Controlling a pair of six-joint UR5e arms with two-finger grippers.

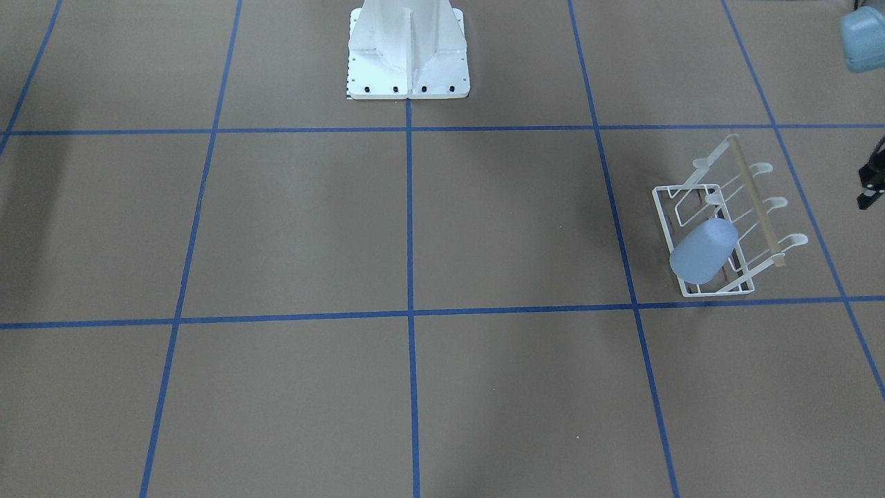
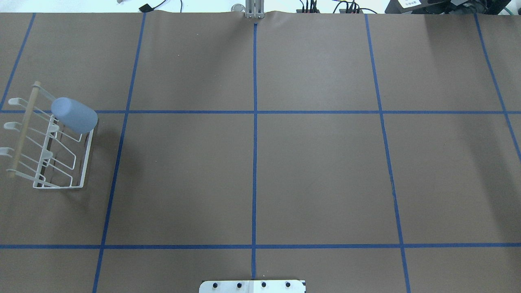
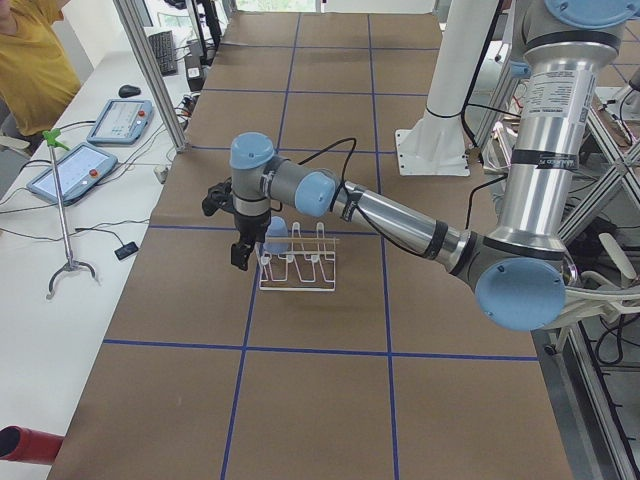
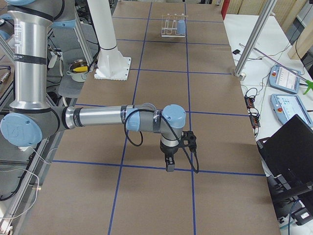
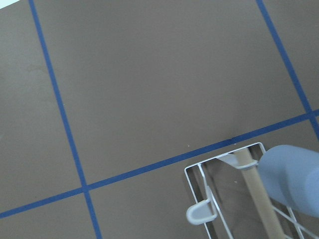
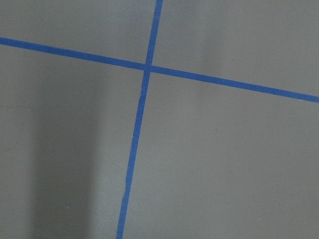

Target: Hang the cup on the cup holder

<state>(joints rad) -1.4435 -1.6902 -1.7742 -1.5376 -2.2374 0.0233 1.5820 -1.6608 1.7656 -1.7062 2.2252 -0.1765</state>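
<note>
**Cup position.** The cup (image 2: 74, 115) rests on the cup holder (image 2: 87, 158), tilted, with its closed base uppermost and its rim angled down toward the wire frame. It appears to sit over one of the slanted prongs, though the prong itself is hidden inside the cup. The cup occupies the end of the holder farthest from the robot, right beside one end of the wooden rod handle (image 2: 23, 130).

**Cup holder position.** The holder stands on the brown table (image 2: 309, 171) near its edge on the robot's left.

**Left arm.** The left gripper (image 3: 240, 255) points down just beside the holder, close to the cup; a gap separates them in the exterior left view. That view does not show whether its jaws are parted or closed.

**Right arm.** The right gripper (image 4: 169, 165) points down over bare table, well apart from the holder. Its jaw state cannot be told either.
</note>
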